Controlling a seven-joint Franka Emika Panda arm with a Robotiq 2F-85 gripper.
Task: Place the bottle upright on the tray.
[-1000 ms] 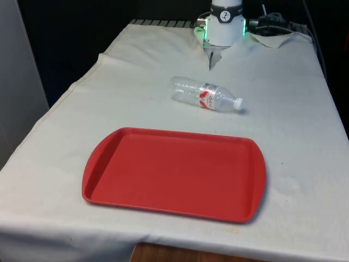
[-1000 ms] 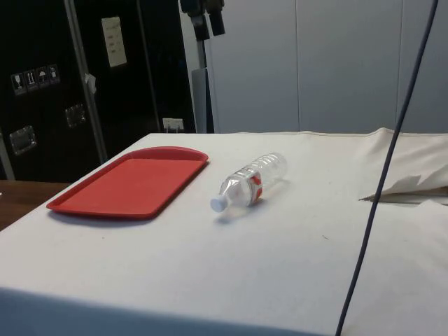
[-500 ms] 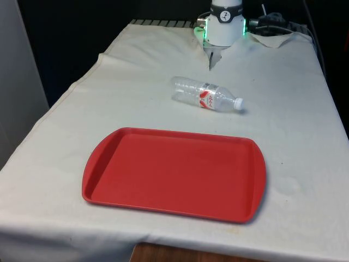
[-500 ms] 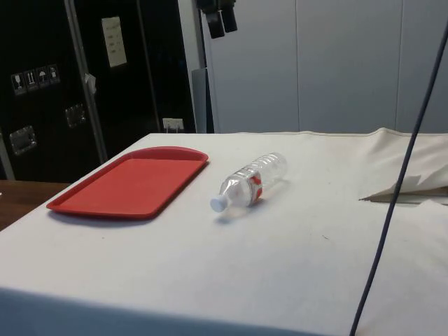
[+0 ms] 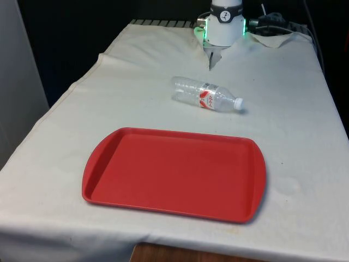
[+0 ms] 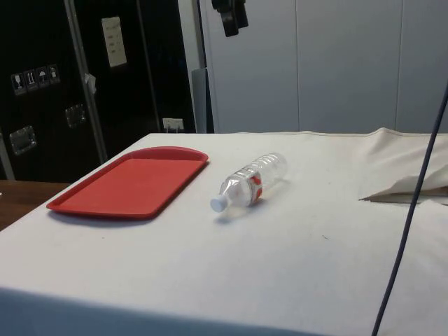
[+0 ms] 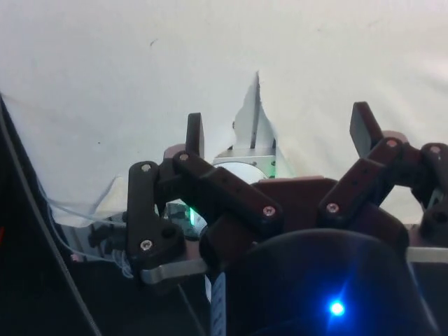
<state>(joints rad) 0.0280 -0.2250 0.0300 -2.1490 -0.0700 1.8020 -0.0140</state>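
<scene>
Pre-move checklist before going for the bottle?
1. Bottle lying on its side on the cloth, cap on: ok.
2. Tray bare and flat, ready to receive: ok.
3. Tool open, nothing between fingers: ok.
4. Tool high above the table, apart from the bottle: ok.
5. Bottle apart from the tray, room to grasp: ok.
6. Cable hangs across the side view; whether it crosses the path: cannot tell.

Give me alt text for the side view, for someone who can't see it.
A clear plastic bottle lies on its side on the white cloth, beside an empty red tray and apart from it. The black gripper hangs high above the table.
</scene>
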